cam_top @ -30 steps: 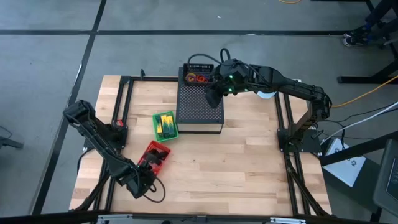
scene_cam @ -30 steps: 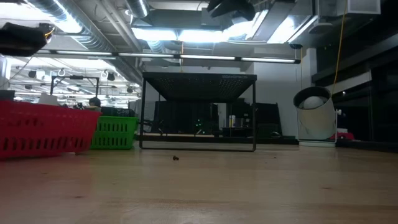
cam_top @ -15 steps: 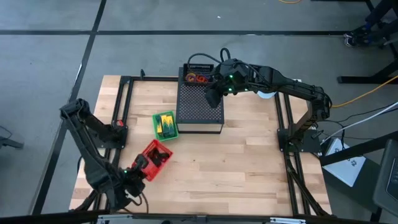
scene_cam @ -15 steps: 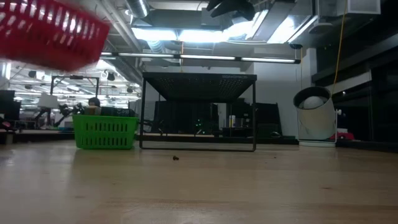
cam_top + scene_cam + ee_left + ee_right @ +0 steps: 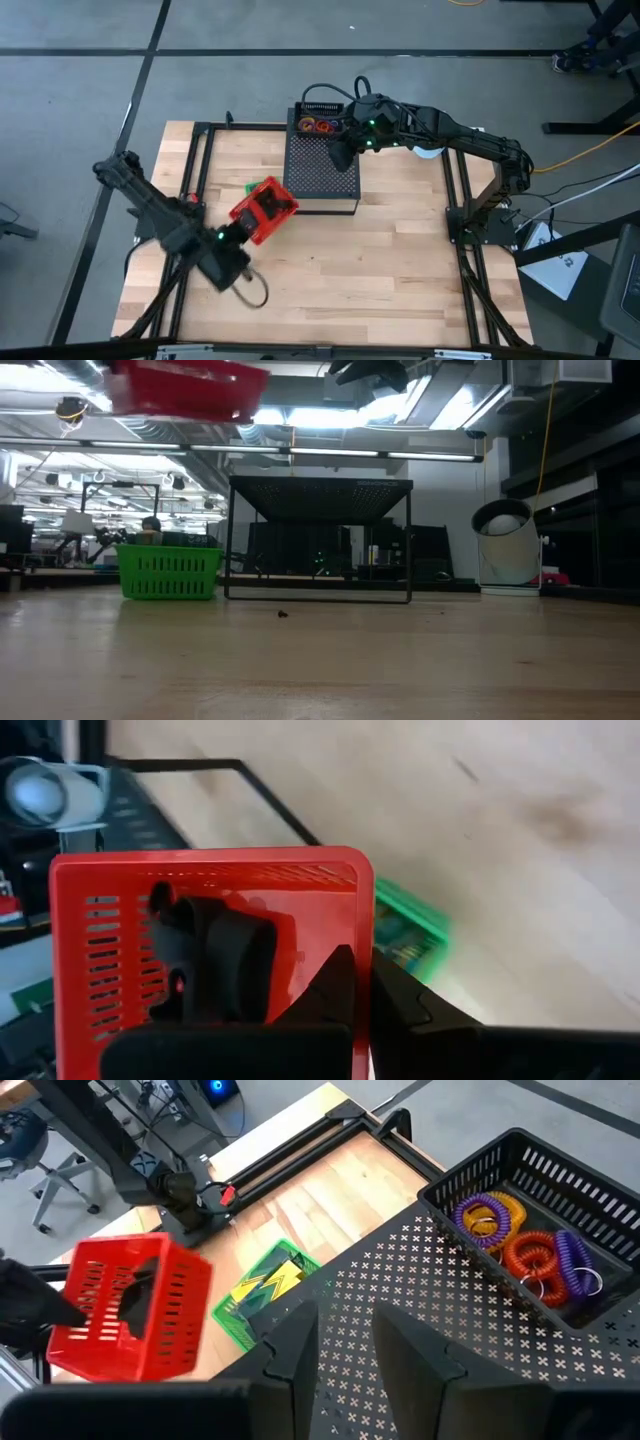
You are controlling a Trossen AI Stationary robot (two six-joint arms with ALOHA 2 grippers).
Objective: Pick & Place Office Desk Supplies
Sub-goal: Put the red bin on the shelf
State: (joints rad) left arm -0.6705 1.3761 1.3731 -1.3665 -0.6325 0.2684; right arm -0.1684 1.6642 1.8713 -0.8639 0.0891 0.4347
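A red slotted basket [image 5: 265, 210] with black clips [image 5: 210, 960] inside hangs high above the table's left half, and my left gripper [image 5: 240, 232] is shut on it. A green basket [image 5: 265, 1290] of yellow-and-green crayon boxes stands on its bottom on the table, partly under the red one. Orange, red and purple rings [image 5: 520, 1245] lie in a black wire basket [image 5: 318, 125] at the far edge. My right gripper [image 5: 345, 1345] hovers open over the large black perforated box [image 5: 322, 170]. My left gripper pinches one side wall of the red basket [image 5: 362, 935] at its rim. One finger [image 5: 335, 990] is inside the basket and one [image 5: 405, 1005] is outside. The fingers slant down from the table's near left. The basket is lifted clear and tilted.
Black frame rails [image 5: 200, 160] run along the table's left and right sides. A white roll-shaped object [image 5: 505, 545] stands at the far right. Bare wood [image 5: 380, 260] lies across the near and right part of the table.
My left gripper has lifted the red basket off the near left of the table. It has carried the basket up and toward the far right, close to the perforated box. The basket has turned about and tipped on the way.
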